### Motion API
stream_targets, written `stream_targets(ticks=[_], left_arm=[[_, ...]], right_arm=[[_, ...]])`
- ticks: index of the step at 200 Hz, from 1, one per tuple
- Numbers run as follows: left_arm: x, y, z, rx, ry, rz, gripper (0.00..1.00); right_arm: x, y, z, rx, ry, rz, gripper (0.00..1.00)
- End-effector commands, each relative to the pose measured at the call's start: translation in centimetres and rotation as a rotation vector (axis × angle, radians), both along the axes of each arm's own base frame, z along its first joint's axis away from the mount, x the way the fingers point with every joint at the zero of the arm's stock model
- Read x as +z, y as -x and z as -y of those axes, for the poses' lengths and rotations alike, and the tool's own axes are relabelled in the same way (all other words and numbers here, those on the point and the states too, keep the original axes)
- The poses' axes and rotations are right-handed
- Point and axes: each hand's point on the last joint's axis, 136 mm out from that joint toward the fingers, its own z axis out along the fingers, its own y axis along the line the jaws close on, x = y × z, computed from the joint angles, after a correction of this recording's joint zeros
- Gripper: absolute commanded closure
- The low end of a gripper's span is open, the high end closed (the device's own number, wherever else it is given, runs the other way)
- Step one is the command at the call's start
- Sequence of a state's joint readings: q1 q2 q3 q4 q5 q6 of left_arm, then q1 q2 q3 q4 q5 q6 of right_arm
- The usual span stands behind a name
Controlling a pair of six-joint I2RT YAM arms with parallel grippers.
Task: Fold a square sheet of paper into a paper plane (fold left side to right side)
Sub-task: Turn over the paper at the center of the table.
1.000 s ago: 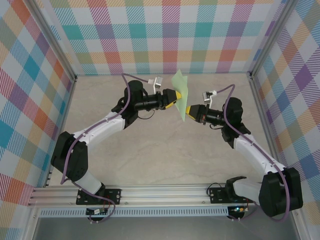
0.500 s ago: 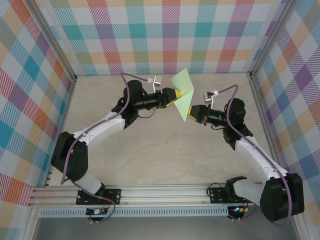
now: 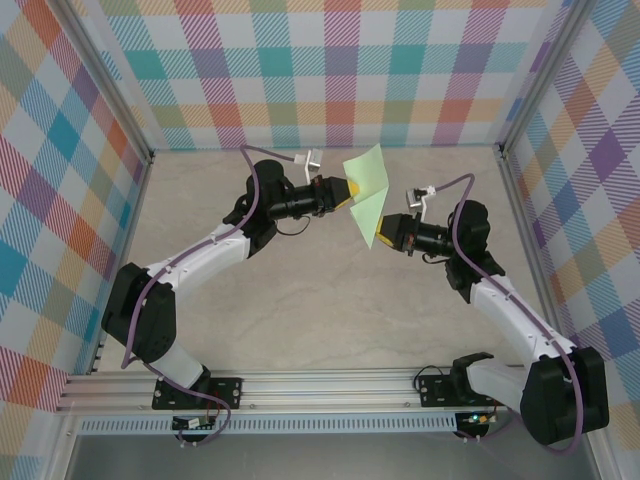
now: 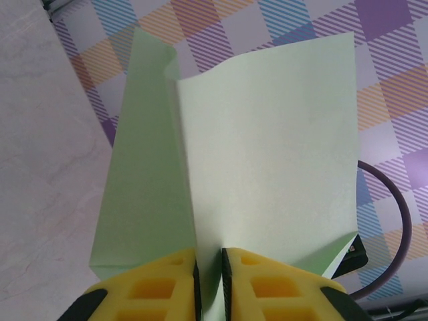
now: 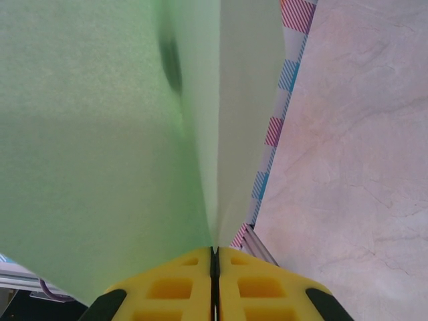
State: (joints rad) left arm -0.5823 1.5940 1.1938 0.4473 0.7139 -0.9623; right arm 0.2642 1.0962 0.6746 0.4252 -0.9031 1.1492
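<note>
While both arms reach in over the far half of the pale marbled table (image 3: 300, 300), we have the thin pale mint-green sheet of paper (image 3: 370, 172) held up in the air between them, clear of the surface. From above, the sheet reads as two panels meeting at a crease: the upper one fans toward the plaid back wall (image 3: 330, 70), the lower one narrows to a tip at the right arm. The left arm's yellow fingers (image 3: 349, 189) grip the sheet from the left, about where the panels meet; the right arm's yellow fingers (image 3: 381, 237) grip the lower tip from the right. Left wrist view: left fingers (image 4: 190, 277) narrow, a thin slot between them with the sheet (image 4: 267, 154) clamped in it by its bottom edge. A crease runs up from the slot; a narrower flap leans left of it, a wider, taller panel stands right of it, with a small diagonal fold at its lower right corner. Table to the left, plaid wall behind, a purple cable (image 4: 394, 221) looping at right. Right wrist view: right fingers (image 5: 208, 284) pressed together, no gap visible, the sheet (image 5: 100, 134) coming out of the seam and spreading into two layers, one wide at left, one narrower in the middle. That view is soft close up; a dark smudge on the paper near the top we cannot identify. Table to the right of the sheet, a strip of plaid wall between them.
</note>
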Motion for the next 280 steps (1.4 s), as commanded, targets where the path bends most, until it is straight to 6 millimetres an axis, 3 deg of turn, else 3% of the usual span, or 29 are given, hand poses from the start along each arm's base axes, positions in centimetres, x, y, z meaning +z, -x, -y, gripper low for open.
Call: stream_targets(ticks=[1,23,68,83,102,120,138,159,179,210,247,280], left_arm=[[1.4,0.4,-0.1,-0.002,0.024,0.043,0.87],[1.1,0.4,-0.2,0.005,0.016,0.039,0.92],[-0.1,0.3,-0.6,0.024,-0.045,0.030,0.96],[-1.2,0.2,-0.9,0.034,-0.087,0.021,0.96],[-3.2,0.2,-1.6,0.047,-0.131,-0.006,0.96],[-5.7,0.2,-1.9,0.045,-0.184,-0.033,0.97],[-8.8,0.6,-1.7,0.019,-0.229,-0.070,0.97],[-12.2,1.1,-0.7,-0.028,-0.248,-0.114,0.96],[-14.1,1.5,0.3,-0.068,-0.242,-0.136,0.96],[-17.7,1.3,1.2,-0.096,-0.257,-0.202,0.96],[-21.3,1.0,1.8,-0.112,-0.258,-0.271,0.96],[-23.8,0.9,1.1,-0.108,-0.302,-0.295,0.96]], right_arm=[[0.7,0.8,-0.2,0.026,-0.009,0.024,0.88],[0.5,0.8,-0.1,0.019,-0.001,0.019,0.82],[-0.8,0.9,0.8,-0.045,0.107,0.016,0.59],[-1.9,0.7,2.2,-0.127,0.188,0.011,0.52],[-3.7,0.3,5.4,-0.310,0.386,0.002,0.37],[-4.4,0.9,8.1,-0.417,0.534,0.027,0.30],[-4.6,1.3,8.8,-0.428,0.587,0.055,0.27],[-5.2,1.2,7.6,-0.357,0.566,0.050,0.27],[-6.2,0.9,6.6,-0.300,0.540,0.028,0.27],[-8.1,0.5,7.9,-0.357,0.615,-0.004,0.26],[-12.3,0.9,7.1,-0.240,0.670,-0.112,0.23],[-15.9,0.4,6.2,-0.174,0.678,-0.208,0.26]])
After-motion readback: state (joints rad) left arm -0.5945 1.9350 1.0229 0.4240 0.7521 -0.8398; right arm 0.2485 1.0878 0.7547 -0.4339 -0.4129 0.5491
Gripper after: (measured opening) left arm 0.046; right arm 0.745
